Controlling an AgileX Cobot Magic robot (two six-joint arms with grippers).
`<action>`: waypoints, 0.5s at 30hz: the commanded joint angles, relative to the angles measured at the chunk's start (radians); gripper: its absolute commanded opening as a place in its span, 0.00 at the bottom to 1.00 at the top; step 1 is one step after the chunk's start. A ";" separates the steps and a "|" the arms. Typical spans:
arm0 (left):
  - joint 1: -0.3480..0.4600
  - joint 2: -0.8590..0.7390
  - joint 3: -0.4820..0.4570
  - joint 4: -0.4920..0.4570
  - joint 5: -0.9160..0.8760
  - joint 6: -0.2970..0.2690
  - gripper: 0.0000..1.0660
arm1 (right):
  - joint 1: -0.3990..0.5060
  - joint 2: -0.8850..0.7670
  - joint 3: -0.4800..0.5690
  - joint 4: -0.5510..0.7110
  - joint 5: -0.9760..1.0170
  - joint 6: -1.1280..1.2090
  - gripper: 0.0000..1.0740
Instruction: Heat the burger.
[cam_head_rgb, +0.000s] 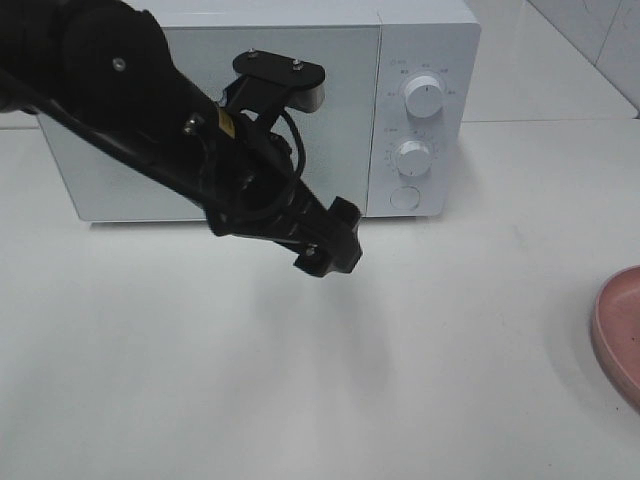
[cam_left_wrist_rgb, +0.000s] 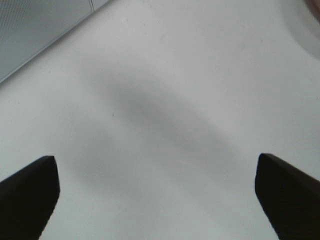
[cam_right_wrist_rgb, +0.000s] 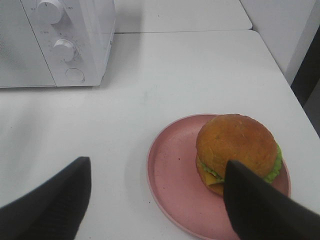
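The burger (cam_right_wrist_rgb: 236, 145), with a golden-brown bun and green filling at its edge, sits on a pink round plate (cam_right_wrist_rgb: 172, 180) in the right wrist view. My right gripper (cam_right_wrist_rgb: 156, 170) is open above the table; one finger (cam_right_wrist_rgb: 260, 205) overlaps the burger's near side in that view, and whether it touches is unclear. The burger is out of the exterior view, where only the plate's edge (cam_head_rgb: 620, 335) shows at the right. My left gripper (cam_head_rgb: 325, 245) hangs open and empty in front of the white microwave (cam_head_rgb: 345, 150), with only bare table under it (cam_left_wrist_rgb: 156, 159).
The microwave's door is closed; two knobs (cam_head_rgb: 422, 97) and a round button (cam_head_rgb: 405, 197) are on its right panel. It also shows in the right wrist view (cam_right_wrist_rgb: 95, 30) and the left wrist view (cam_left_wrist_rgb: 35, 30). The table's right edge (cam_right_wrist_rgb: 295, 100) runs near the plate.
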 joint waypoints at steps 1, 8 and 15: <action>-0.005 -0.064 0.004 0.068 0.133 -0.004 0.95 | -0.005 -0.026 0.000 -0.002 -0.014 -0.010 0.66; -0.005 -0.146 0.004 0.157 0.236 -0.140 0.94 | -0.005 -0.026 0.000 -0.002 -0.014 -0.010 0.66; 0.014 -0.174 0.004 0.349 0.403 -0.342 0.94 | -0.005 -0.026 0.000 -0.002 -0.014 -0.010 0.66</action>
